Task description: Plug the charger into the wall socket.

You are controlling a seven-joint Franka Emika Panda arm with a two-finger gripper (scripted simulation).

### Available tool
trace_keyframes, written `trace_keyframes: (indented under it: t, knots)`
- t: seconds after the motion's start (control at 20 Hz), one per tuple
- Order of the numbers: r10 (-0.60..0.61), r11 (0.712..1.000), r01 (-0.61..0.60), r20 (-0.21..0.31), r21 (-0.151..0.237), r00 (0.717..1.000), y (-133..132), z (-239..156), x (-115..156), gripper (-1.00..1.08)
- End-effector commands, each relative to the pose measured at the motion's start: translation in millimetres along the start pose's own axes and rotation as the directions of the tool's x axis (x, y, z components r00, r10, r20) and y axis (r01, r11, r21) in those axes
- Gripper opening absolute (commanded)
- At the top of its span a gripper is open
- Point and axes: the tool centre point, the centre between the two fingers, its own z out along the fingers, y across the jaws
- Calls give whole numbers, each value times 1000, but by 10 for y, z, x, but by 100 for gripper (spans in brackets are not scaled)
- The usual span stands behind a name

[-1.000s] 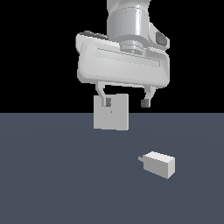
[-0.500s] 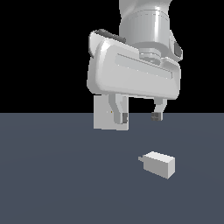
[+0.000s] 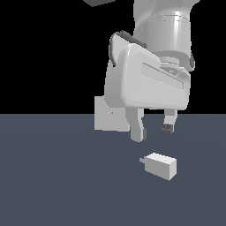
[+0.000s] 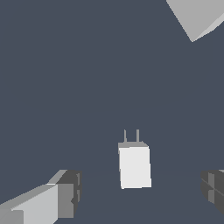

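Hovering: gripper point(image 3: 153, 131) above charger point(image 3: 161, 165), jaws spread wide, nothing held; likely lining up grasp. Charger flat on floor point(image 3: 53, 185), prongs aimed toward wall socket point(image 3: 108, 119), upright, well apart beyond

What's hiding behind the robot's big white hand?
The wall socket stands upright behind the hand; its edge on the exterior view's right is covered. The open claw hangs above the charger, which lies alone on the floor.

wall socket point(image 3: 108, 115) partly behind pincer point(image 3: 152, 132)
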Motion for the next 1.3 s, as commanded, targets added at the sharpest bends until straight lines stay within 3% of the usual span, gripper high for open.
trace_keyframes:
  t: [0.0, 0.6, 1.25]
  knots:
    - [-23, 1000, 23, -2, 1, 1000, 11, 31, -35, 100]
    - [-43, 999, 43, -2, 2, 999, 27, 105, -77, 100]
    - [-47, 999, 47, -2, 2, 999, 28, 547, -100, 100]
